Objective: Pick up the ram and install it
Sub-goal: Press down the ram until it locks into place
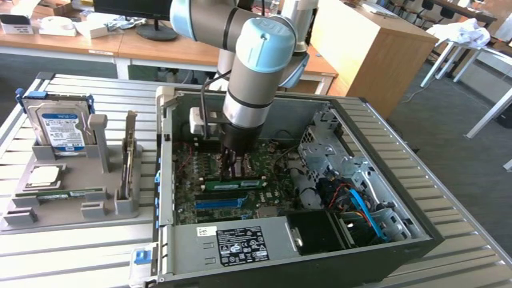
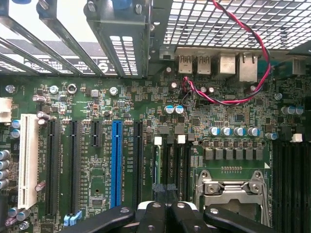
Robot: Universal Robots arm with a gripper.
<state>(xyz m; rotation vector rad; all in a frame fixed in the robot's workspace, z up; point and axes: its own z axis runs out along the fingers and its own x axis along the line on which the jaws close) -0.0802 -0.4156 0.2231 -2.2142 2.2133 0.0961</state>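
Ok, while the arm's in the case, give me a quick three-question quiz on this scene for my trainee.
1. True or false: the gripper is outside the computer case.
2. What stands upright in the grey fixture at the exterior view's left? A) the hard drive B) a cooling fan C) a keyboard
3. Fill in: the green ram stick just below the gripper lies on the ____.

Key: 1 false, it reaches down inside the open case, fingers shut. 2 A. 3 motherboard.
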